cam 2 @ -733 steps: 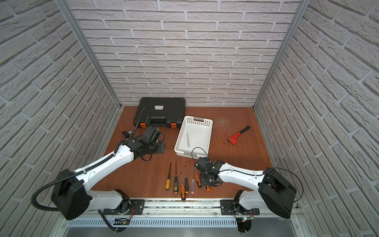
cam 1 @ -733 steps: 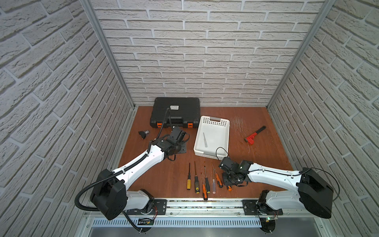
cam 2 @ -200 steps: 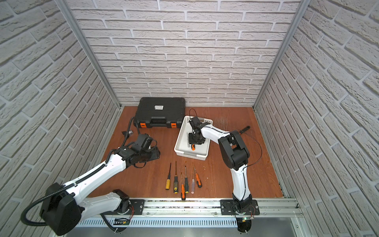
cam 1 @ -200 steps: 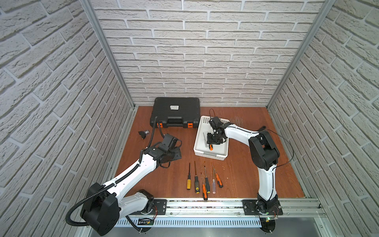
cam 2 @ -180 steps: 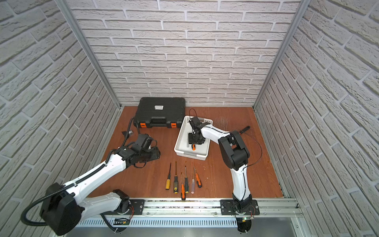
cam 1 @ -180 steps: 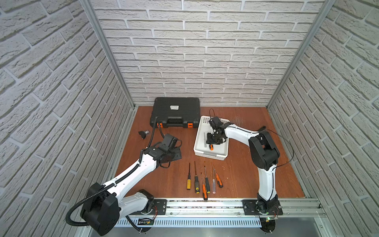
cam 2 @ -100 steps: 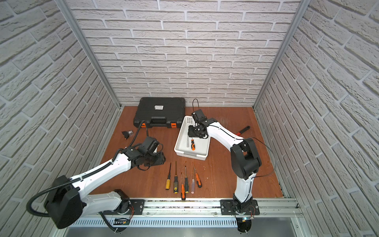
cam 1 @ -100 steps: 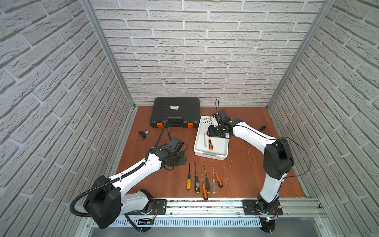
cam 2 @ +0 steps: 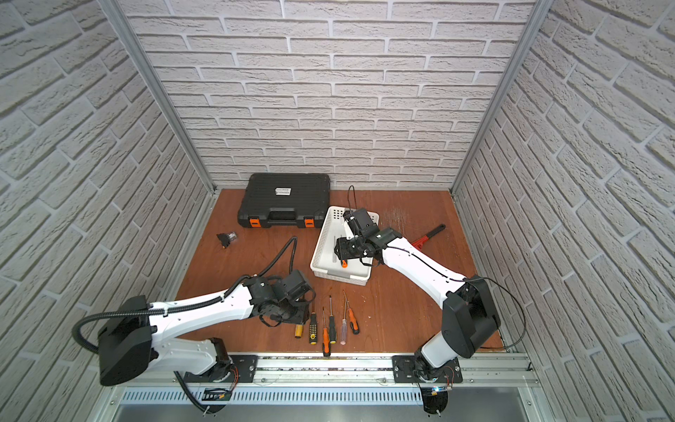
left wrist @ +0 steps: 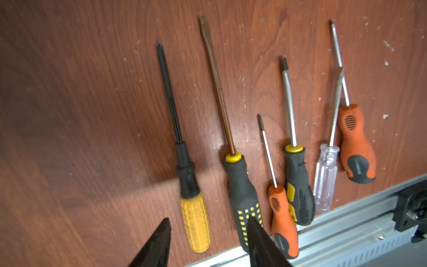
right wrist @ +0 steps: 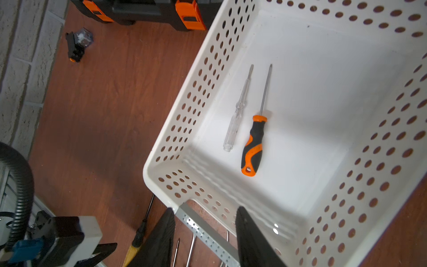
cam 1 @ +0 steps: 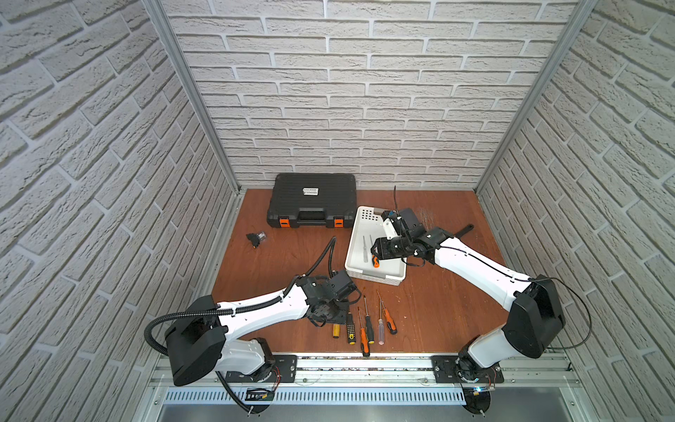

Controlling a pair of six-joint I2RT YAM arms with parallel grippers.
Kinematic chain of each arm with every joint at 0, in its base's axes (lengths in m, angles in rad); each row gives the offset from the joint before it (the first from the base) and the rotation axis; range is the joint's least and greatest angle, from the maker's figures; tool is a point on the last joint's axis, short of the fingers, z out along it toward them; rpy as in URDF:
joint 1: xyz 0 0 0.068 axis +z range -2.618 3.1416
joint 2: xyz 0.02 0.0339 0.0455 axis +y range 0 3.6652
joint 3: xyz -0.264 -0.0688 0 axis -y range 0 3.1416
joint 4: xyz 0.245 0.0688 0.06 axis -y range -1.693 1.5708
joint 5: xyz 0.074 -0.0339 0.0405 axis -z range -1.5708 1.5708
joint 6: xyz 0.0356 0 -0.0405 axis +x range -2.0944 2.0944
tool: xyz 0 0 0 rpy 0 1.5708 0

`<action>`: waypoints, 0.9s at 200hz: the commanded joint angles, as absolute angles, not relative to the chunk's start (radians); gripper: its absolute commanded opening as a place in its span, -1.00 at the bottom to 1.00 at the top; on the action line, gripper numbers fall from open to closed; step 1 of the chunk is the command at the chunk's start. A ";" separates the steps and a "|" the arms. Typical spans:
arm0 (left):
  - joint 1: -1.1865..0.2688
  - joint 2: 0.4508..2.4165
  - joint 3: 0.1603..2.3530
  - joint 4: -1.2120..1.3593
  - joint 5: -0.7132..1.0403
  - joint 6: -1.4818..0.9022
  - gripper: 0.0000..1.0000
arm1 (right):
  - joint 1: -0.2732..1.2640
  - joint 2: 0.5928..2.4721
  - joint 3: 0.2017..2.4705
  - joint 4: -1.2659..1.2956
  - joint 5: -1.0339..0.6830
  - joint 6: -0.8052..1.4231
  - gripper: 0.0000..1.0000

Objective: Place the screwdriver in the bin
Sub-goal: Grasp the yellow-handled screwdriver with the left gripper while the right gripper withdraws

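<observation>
Dropping the orange screwdriver (right wrist: 253, 148) has worked: it now lies flat in the bin (right wrist: 191, 104) beside a clear one (right wrist: 233, 124), and your right tool (right wrist: 205, 209) hangs released and empty above its near end. Your left tool (left wrist: 208, 219), also released, has come over the yellow screwdriver (left wrist: 195, 222); the rail (left wrist: 346, 219) crowds the handles, bare table (left wrist: 92, 104) lies past the tips

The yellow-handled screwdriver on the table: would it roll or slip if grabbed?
Likely stiff: the yellow-handled screwdriver has a straight dark shaft. Its rounded handle may roll if nudged sideways on the flat table. The handle's ribbed grid pattern probably helps against slipping.
</observation>
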State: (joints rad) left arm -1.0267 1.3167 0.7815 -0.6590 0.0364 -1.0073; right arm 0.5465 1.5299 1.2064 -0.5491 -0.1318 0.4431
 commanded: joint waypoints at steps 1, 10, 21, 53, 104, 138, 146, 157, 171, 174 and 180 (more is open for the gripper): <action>-1.041 1.334 0.751 -0.689 0.006 -1.059 0.08 | 0.565 1.461 1.170 -0.486 -0.120 0.469 -0.09; -1.044 1.344 0.747 -0.685 0.009 -1.061 0.07 | 0.569 1.447 1.155 -0.480 -0.116 0.477 -0.10; -1.050 1.352 0.746 -0.679 0.010 -1.063 0.07 | 0.572 1.430 1.141 -0.478 -0.109 0.481 -0.10; -1.050 1.387 0.737 -0.653 0.023 -1.064 0.03 | 0.578 1.397 1.134 -0.498 -0.091 0.480 -0.11; -1.054 1.444 0.736 -0.635 0.035 -1.071 -0.07 | 0.587 1.376 1.127 -0.483 -0.100 0.483 -0.12; -1.053 1.456 0.731 -0.626 0.025 -1.075 -0.13 | 0.592 1.394 1.134 -0.474 -0.117 0.484 -0.13; -1.053 1.462 0.730 -0.624 0.022 -1.074 -0.15 | 0.592 1.396 1.135 -0.474 -0.117 0.485 -0.14; -1.054 1.472 0.730 -0.621 0.022 -1.071 -0.18 | 0.594 1.395 1.137 -0.474 -0.116 0.486 -0.14; -1.055 1.481 0.730 -0.620 0.022 -1.071 -0.23 | 0.597 1.390 1.135 -0.474 -0.111 0.487 -0.13; -1.057 1.482 0.728 -0.620 0.022 -1.071 -0.24 | 0.597 1.391 1.134 -0.474 -0.110 0.487 -0.14; -1.057 1.483 0.727 -0.618 0.020 -1.071 -0.26 | 0.597 1.389 1.133 -0.474 -0.109 0.487 -0.14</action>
State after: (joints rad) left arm -1.0496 1.4620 0.7437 -0.6254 0.0349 -1.0687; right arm 0.5865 1.4006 1.1393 -0.5106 -0.1101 0.4801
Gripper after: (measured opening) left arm 0.390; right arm 0.433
